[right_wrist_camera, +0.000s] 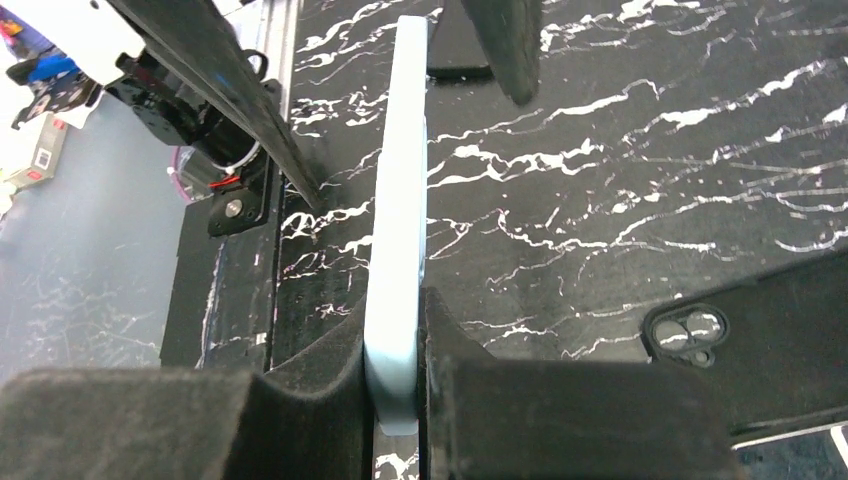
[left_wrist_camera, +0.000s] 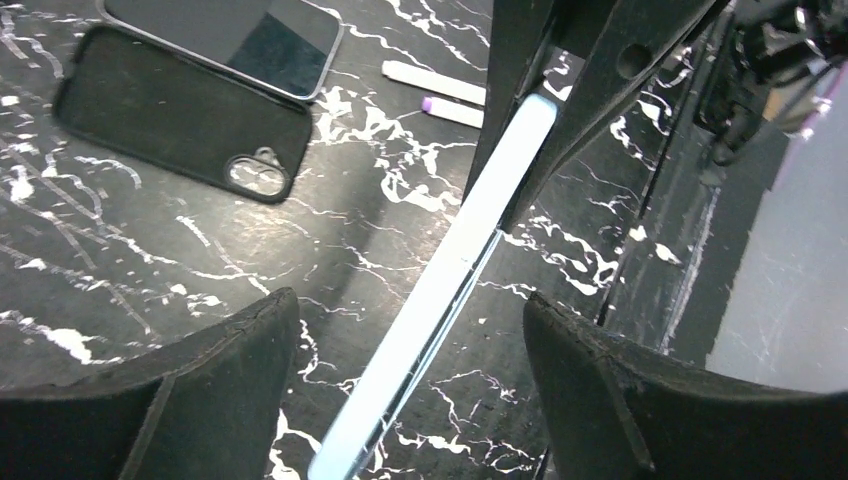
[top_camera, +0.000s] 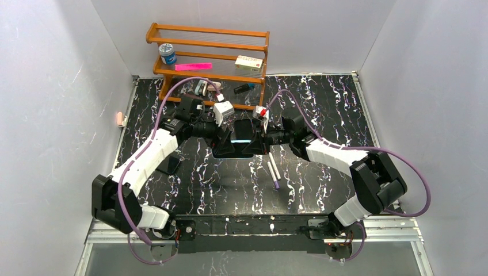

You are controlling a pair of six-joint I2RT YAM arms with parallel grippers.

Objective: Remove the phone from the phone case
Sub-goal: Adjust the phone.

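Phone (top_camera: 243,131) in light-blue phone case (right_wrist_camera: 397,200), held on edge above table (top_camera: 322,178) centre, pinched between right gripper (right_wrist_camera: 395,335) fingers. Left gripper (left_wrist_camera: 408,305) wide, fingers either side of phone case, not touching. Black case (left_wrist_camera: 170,112) flat on table.

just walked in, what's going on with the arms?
The right gripper is clamped on one end of the light-blue cased phone, holding it edge-on over the table. The left gripper is open, its fingers straddling the other end without touching. Nothing shows the phone out of its case yet. A black case and another phone lie flat nearby.
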